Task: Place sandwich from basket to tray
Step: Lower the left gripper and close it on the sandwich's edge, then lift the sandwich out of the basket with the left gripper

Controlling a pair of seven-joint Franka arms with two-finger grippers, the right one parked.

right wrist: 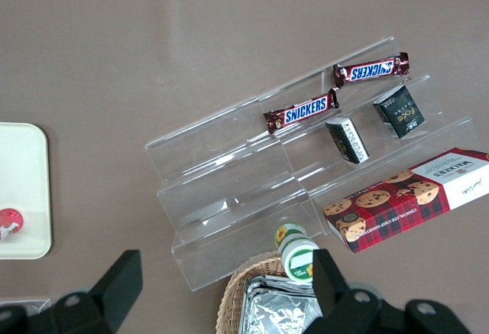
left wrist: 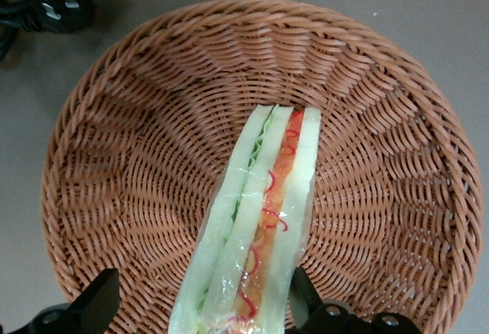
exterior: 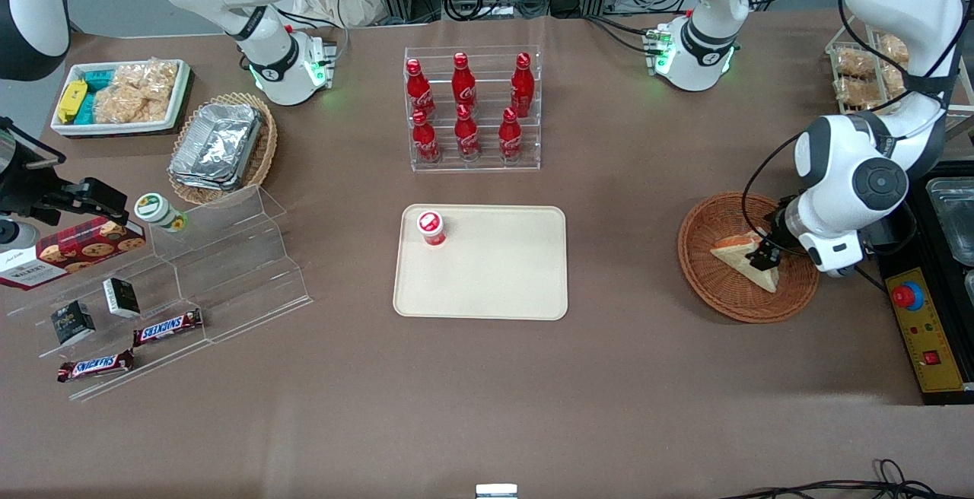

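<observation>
The sandwich (exterior: 744,259), a wrapped wedge of pale bread with red, orange and green filling, lies in the round reddish-brown basket (exterior: 704,274) toward the working arm's end of the table. My left gripper (exterior: 764,255) is above the basket and is open, straddling the sandwich (left wrist: 260,219). One finger (left wrist: 304,294) sits above the edge of the wrapper. The other finger (left wrist: 98,300) stands well apart from it over the basket's weave (left wrist: 130,158). The cream tray (exterior: 494,286) lies mid-table, well away from the basket.
A small red-lidded cup (exterior: 431,227) stands on the tray's corner. A clear rack of red bottles (exterior: 472,111) stands farther from the camera than the tray. A control box with a red button (exterior: 917,316) and a black cable (left wrist: 46,5) lie beside the basket.
</observation>
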